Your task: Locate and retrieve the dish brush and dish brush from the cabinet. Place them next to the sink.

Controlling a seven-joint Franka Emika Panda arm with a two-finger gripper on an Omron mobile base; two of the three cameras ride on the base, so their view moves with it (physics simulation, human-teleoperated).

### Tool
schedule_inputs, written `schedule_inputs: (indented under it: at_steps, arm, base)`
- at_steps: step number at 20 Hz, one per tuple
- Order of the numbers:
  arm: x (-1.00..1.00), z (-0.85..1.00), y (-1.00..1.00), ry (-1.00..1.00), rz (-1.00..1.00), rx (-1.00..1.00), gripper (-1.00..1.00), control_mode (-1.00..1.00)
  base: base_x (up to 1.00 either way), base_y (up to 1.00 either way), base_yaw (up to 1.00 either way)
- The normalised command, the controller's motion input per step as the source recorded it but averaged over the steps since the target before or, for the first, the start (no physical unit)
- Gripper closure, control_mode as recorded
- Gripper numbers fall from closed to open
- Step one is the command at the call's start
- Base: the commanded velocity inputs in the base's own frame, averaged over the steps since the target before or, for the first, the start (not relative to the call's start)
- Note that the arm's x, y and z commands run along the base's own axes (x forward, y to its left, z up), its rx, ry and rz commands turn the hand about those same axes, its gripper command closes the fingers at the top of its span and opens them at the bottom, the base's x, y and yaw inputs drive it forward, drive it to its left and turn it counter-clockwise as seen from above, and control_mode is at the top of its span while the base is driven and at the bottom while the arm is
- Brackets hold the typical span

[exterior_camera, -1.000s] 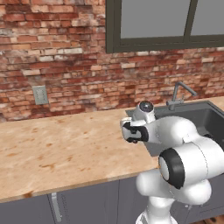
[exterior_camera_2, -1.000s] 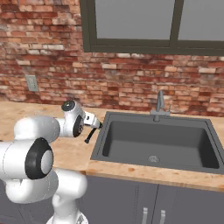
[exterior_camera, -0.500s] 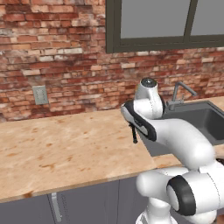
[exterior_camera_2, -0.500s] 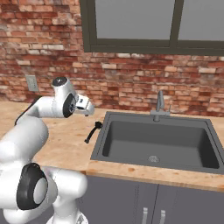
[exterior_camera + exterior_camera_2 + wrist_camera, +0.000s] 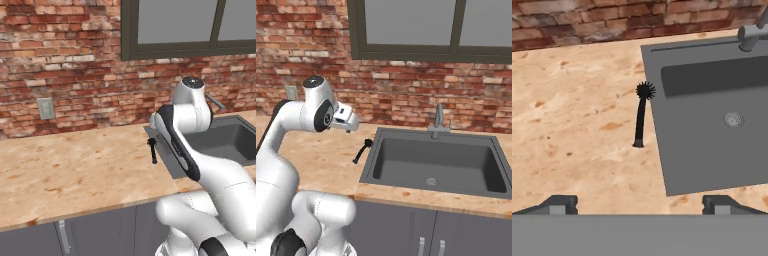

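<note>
The black dish brush (image 5: 641,116) lay on the counter (image 5: 572,125) just beside the sink (image 5: 712,130), the gripper (image 5: 639,204) hung above it, jaws wide and empty, and a careless swing could knock it in

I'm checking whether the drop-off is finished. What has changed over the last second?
The end effector has risen off the black dish brush and pulled back from it, fingers apart. The brush stays lying on the counter beside the sink.
</note>
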Motion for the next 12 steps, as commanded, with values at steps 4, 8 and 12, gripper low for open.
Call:
schedule_inputs:
  at_steps: [4, 8, 12]
  arm:
    - [-1.0, 0.24, -0.02, -0.13, -0.04, 0.0, -1.0, -1.0]
    - [-1.0, 0.2, 0.0, -0.18, -0.01, 0.0, -1.0, -1.0]
    - [-0.95, 0.33, 0.0, -0.16, -0.01, 0.0, -1.0, -1.0]
  base:
    - [0.0, 0.0, 0.0]
    - [0.0, 0.0, 0.0]
    - [0.0, 0.0, 0.0]
